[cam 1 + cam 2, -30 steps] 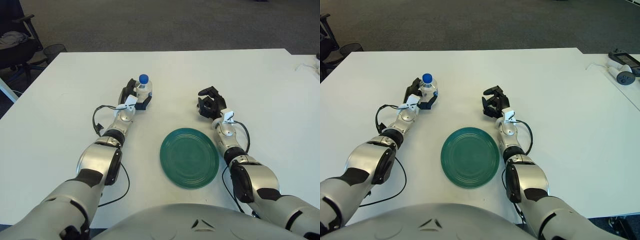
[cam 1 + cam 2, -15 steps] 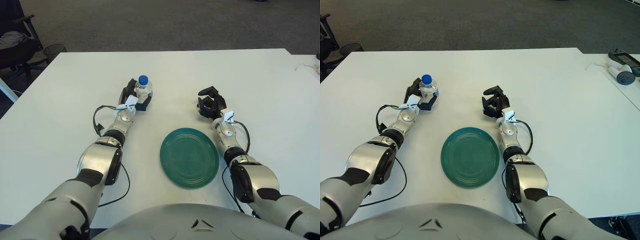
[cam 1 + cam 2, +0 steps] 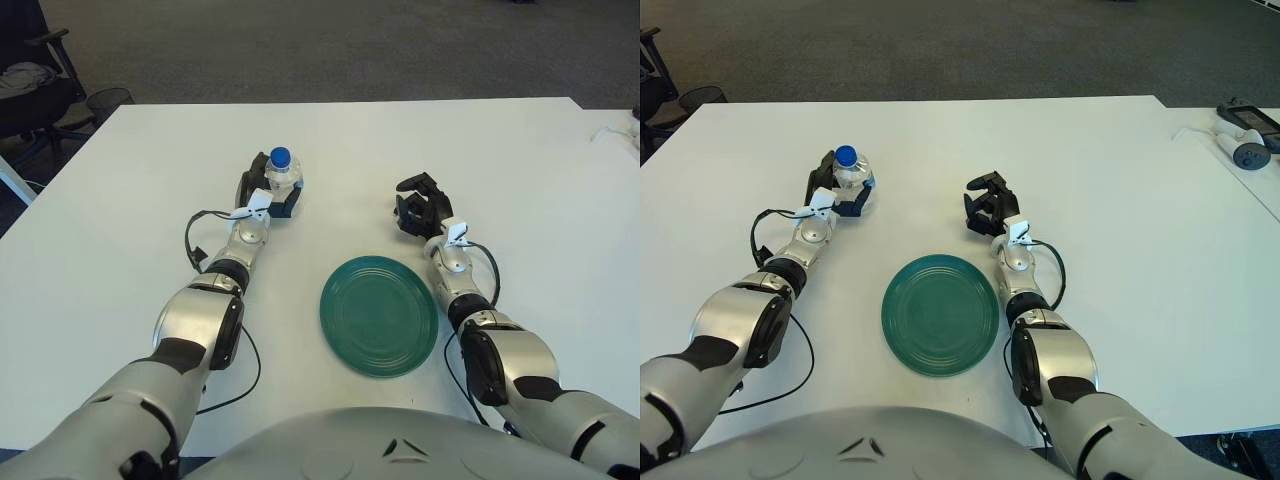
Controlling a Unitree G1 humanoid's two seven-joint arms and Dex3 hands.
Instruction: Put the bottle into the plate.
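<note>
A small clear bottle [image 3: 282, 176] with a blue cap stands upright in my left hand [image 3: 266, 192], whose dark fingers are curled around its body. It is over the white table [image 3: 120, 230], left of and beyond the green plate [image 3: 379, 315]. The plate lies flat near the table's front middle, with nothing on it. My right hand [image 3: 418, 209] shows just beyond the plate's right rim, holding nothing, its fingers curled.
A black office chair [image 3: 30, 85] and a wire bin [image 3: 108, 100] stand off the table's far left corner. Grey devices [image 3: 1245, 135] with a white cable lie at the far right on a neighbouring table.
The left hand still holds the bottle; its cap now sits slightly further left in the views. The right hand and plate have not moved.
</note>
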